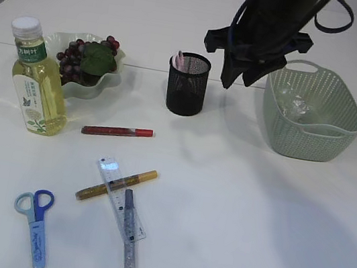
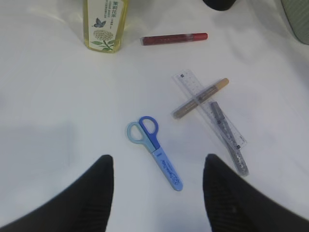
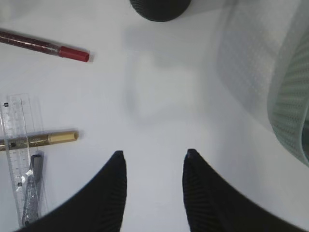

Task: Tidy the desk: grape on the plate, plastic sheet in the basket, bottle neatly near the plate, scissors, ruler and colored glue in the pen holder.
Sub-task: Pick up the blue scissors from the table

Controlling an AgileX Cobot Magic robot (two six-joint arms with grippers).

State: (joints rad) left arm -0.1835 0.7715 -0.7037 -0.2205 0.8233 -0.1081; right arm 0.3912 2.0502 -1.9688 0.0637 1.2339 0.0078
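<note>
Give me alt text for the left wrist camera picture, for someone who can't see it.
Seen from above between two open, empty black fingers, blue scissors lie on a white table. To their right a clear ruler lies crossed by a gold glue pen, with a silver glue pen alongside. At the top stand a yellow drink bottle and a red glue pen.
</note>
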